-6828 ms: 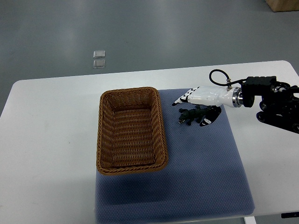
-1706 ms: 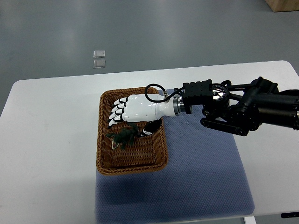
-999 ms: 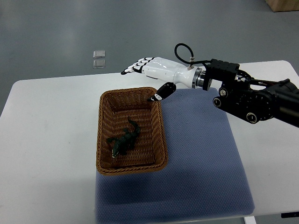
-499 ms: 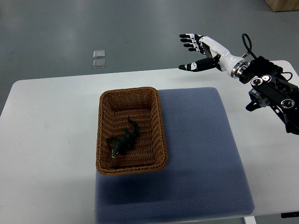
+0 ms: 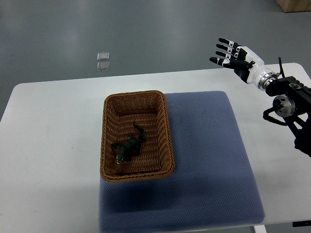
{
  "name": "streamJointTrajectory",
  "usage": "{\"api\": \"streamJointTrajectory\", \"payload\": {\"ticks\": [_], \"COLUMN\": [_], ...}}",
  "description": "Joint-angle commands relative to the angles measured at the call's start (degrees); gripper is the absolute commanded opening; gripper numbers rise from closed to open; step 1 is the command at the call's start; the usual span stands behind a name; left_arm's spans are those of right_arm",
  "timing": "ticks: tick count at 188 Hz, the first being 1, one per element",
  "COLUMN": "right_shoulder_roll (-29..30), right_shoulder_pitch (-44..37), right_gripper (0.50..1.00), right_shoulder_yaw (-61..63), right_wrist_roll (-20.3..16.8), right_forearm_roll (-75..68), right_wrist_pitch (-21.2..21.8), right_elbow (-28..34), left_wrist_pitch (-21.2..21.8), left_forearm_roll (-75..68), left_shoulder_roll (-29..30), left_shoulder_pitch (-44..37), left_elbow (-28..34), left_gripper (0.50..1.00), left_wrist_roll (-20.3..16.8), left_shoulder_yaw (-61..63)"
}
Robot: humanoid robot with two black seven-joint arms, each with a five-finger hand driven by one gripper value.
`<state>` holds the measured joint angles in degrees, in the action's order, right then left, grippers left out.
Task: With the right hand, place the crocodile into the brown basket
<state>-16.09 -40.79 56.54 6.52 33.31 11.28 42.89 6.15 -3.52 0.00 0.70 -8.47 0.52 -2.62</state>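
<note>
A white rounded table (image 5: 53, 145) carries a brown woven wicker basket (image 5: 109, 131), which rests on the left edge of a blue-grey textured mat (image 5: 209, 155). The small dark green toy crocodile (image 5: 128, 145) lies inside the basket, slantwise on its floor. Far right, above the table's back corner, the white right hand (image 5: 236, 57) is raised with its black-tipped fingers spread wide, holding nothing.

1. White table (image 5: 53, 126), shown from above with rounded corners.
2. Blue-grey mat (image 5: 209, 155), laid flat on the table, right of centre.
3. Grey floor (image 5: 146, 29), on which two small clear squares (image 5: 103, 56) are set just beside each other.
4. Tan box (image 5: 295, 5), cut off at the upper right corner.
</note>
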Motion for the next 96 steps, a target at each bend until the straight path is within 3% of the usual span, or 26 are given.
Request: {"api": "streamJointTrajectory", "payload": {"ticks": [1,28,35,96], "right_shoulder_roll": [0.01,0.97,1.59,2.20], "right_shoulder_pitch": [0.97,2.47,2.82,4.67], "right_gripper": [0.895,0.897,0.928,0.928], "right_shoulder_yaw": [0.06,0.15,0.24,1.11], "right_wrist_roll": [-0.02,0.42,0.86,0.86], "right_forearm_roll": [-3.69,-4.84,-4.84,-4.75], "right_wrist_pitch": [-0.03,-0.47,-0.73,-0.82], "right_elbow": [-0.27,-0.27,-0.27,-0.09], "left_wrist_pitch": [0.00,0.00,0.00,0.00], "left_forearm_roll": [0.00,0.00,0.00,0.00], "left_shoulder_roll": [0.00,0.00,0.00,0.00], "left_shoulder_pitch": [0.00,0.00,0.00,0.00], "left_elbow": [-0.05,0.03,-0.05,0.03], "left_gripper": [1.000,1.000,1.000,1.000], "left_wrist_roll": [0.01,0.01,0.01,0.01], "left_shoulder_yaw": [-0.02,-0.02,0.07,-0.02]}}
